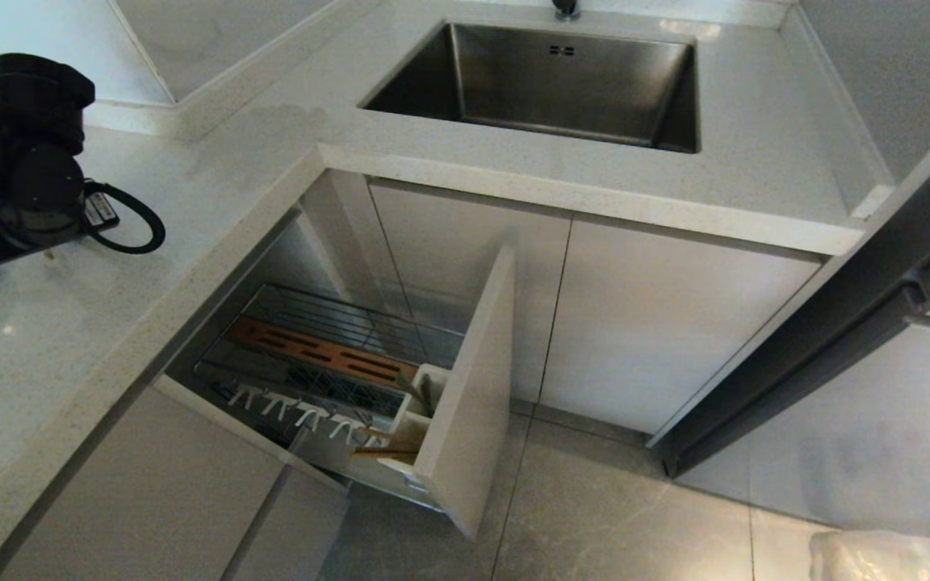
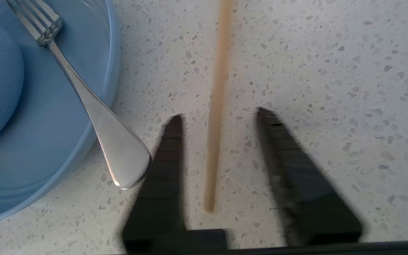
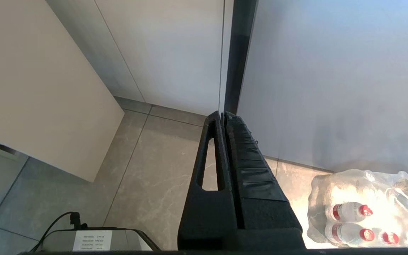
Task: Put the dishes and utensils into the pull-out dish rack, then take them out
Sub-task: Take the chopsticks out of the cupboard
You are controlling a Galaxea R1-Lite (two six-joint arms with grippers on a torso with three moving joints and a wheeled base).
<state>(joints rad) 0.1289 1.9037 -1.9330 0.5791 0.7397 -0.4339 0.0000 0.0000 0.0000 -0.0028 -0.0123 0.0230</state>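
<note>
Left gripper (image 2: 218, 113), fingers spread, straddles one chopstick (image 2: 216, 106) flat on the counter (image 2: 331, 71): light, stiff, thin, probably slippery; pinch mid-shaft.

A speckled pale stone countertop (image 1: 69, 323) runs in an L, with a steel sink (image 1: 546, 81) sunk into its far run and flat off-white cabinet doors (image 1: 659, 323) below. The floor (image 1: 594, 508) is grey marbled tile with thin grout lines, lit brightly at one corner. There a plastic-wrapped pack of red-capped bottles (image 3: 367, 209) sits on the tiles beside a dark vertical trim strip (image 3: 237, 53).
</note>
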